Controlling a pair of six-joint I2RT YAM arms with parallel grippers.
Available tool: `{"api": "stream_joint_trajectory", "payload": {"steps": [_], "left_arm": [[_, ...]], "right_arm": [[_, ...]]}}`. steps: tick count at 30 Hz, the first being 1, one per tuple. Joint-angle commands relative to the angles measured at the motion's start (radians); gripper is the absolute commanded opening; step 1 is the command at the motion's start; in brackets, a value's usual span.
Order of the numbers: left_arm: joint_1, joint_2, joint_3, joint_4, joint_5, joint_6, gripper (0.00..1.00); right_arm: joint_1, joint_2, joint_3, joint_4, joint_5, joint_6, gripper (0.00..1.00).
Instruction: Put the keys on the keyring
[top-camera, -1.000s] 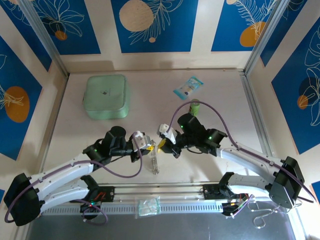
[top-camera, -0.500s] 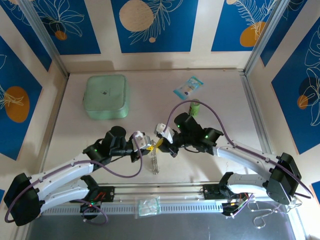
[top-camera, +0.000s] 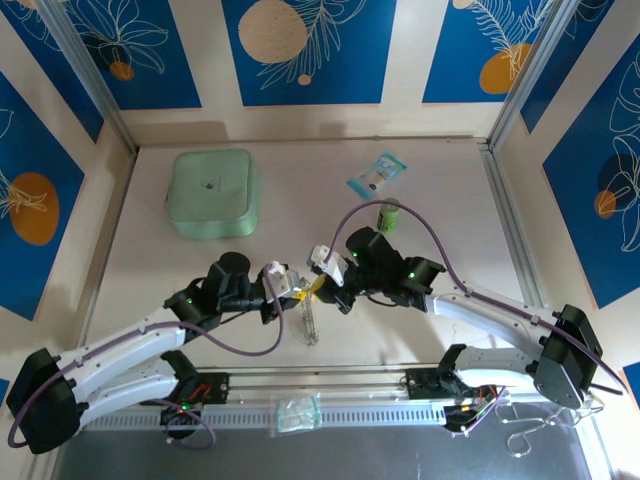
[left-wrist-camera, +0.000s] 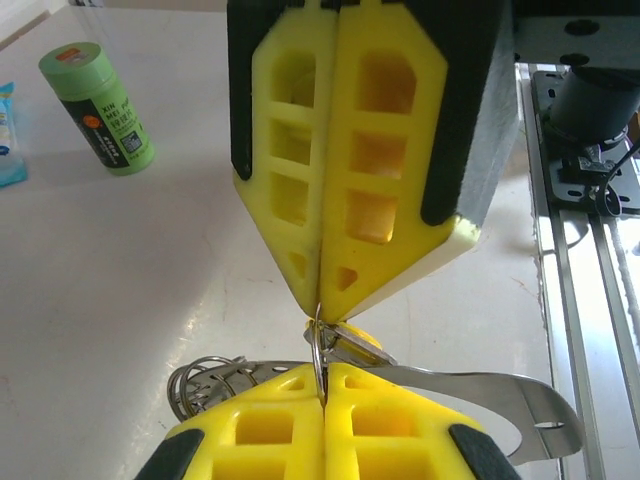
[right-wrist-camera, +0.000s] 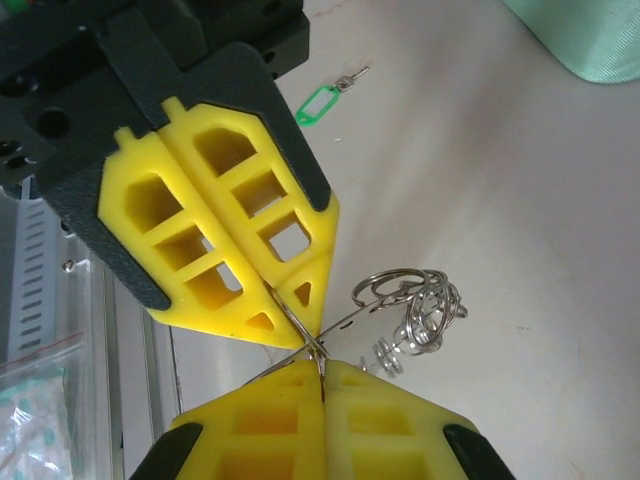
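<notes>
Smooth pale tabletop (right-wrist-camera: 520, 170) under thin, looped silvery wire keyring (right-wrist-camera: 412, 312).

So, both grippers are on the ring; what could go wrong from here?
1. The left gripper and the right gripper pinch the thin wire of the keyring with only their tips, so it may slip out if either one pulls.
2. The green key lies apart on the table, and both grippers are shut. To fetch it, one must let go, and the keyring may drop or turn.
</notes>
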Motion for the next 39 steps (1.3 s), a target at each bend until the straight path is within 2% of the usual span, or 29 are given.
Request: {"api": "stream_joint_trajectory", "payload": {"steps": [1,9,16,22,28,35,39], "left_arm": [[-0.012,-0.022,0.004,0.037,0.052,0.010,0.00],[-0.011,-0.039,-0.011,0.053,0.012,0.034,0.00],[-0.013,-0.073,-0.051,0.117,0.014,0.059,0.00],[-0.017,-0.095,-0.115,0.278,0.115,0.051,0.00],[-0.019,-0.106,-0.090,0.257,0.191,0.063,0.00],[-0.019,-0.065,-0.125,0.401,0.267,-0.010,0.00],[-0.019,-0.045,-0.129,0.443,0.300,-0.021,0.00]], "right_arm": [[-0.001,0.009,0.045,0.024,0.104,0.066,0.00],[-0.001,0.026,0.055,0.015,0.105,0.189,0.00],[-0.015,0.008,0.017,0.028,0.037,0.183,0.00],[-0.015,-0.027,-0.031,0.064,-0.029,0.107,0.00],[-0.010,-0.061,-0.076,0.101,-0.047,0.010,0.00],[-0.010,-0.149,-0.167,0.176,-0.075,-0.138,0.00],[-0.009,-0.156,-0.193,0.187,-0.081,-0.169,0.00]]}}
